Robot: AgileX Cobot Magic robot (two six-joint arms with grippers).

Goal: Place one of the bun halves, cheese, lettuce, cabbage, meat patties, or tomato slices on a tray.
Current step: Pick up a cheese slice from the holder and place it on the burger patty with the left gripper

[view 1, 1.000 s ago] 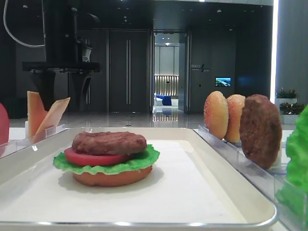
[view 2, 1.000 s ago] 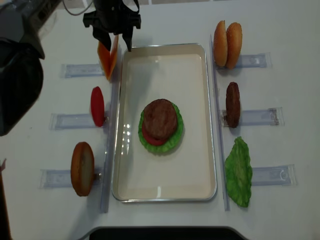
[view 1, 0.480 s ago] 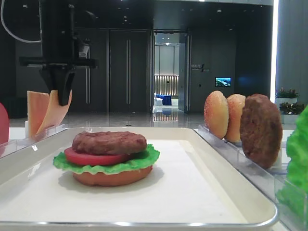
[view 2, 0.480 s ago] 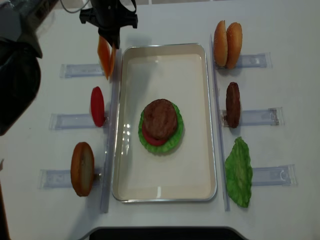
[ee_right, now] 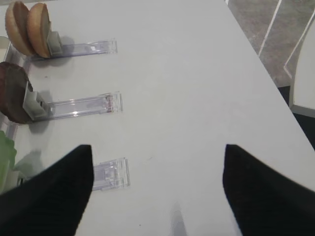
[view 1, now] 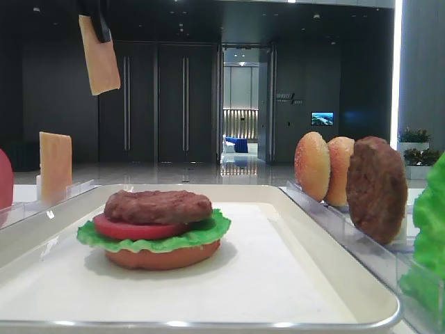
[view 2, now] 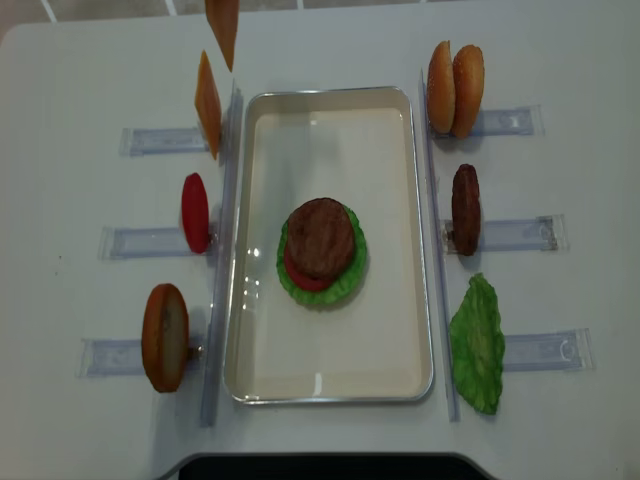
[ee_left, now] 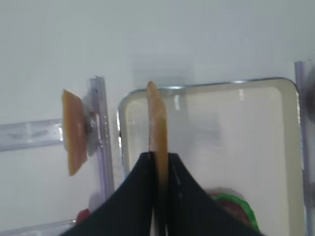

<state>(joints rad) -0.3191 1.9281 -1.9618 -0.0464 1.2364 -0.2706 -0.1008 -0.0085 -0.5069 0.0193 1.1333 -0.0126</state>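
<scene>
The left gripper [ee_left: 158,169], two black fingers at the bottom of the left wrist view, is clamped on a thin pale orange-tan cheese slice [ee_left: 156,123] held edge-on; in the low exterior view that slice hangs in the upper left of the frame, clear of everything below. The right gripper [ee_right: 157,189] shows only two dark fingertips, set wide apart with nothing between them, over the bare tabletop.

A second cheese slice [view 2: 208,104] stands upright in a narrow clear plastic rack [view 2: 165,140] at the upper left of the overhead view, just beside the large cream-white rectangular tray [view 2: 330,380]. At the tray's centre sit a flat orange-brown bun bottom [view 1: 163,256], a frilly green lettuce leaf [view 1: 153,236], a red tomato slice [view 1: 135,228] and a rough dark brown patty [view 1: 158,206], stacked in that order.

The surface is a plain white table [view 2: 560,60]. Behind it in the low view are dark wall panels and a lit doorway [view 1: 240,104].
</scene>
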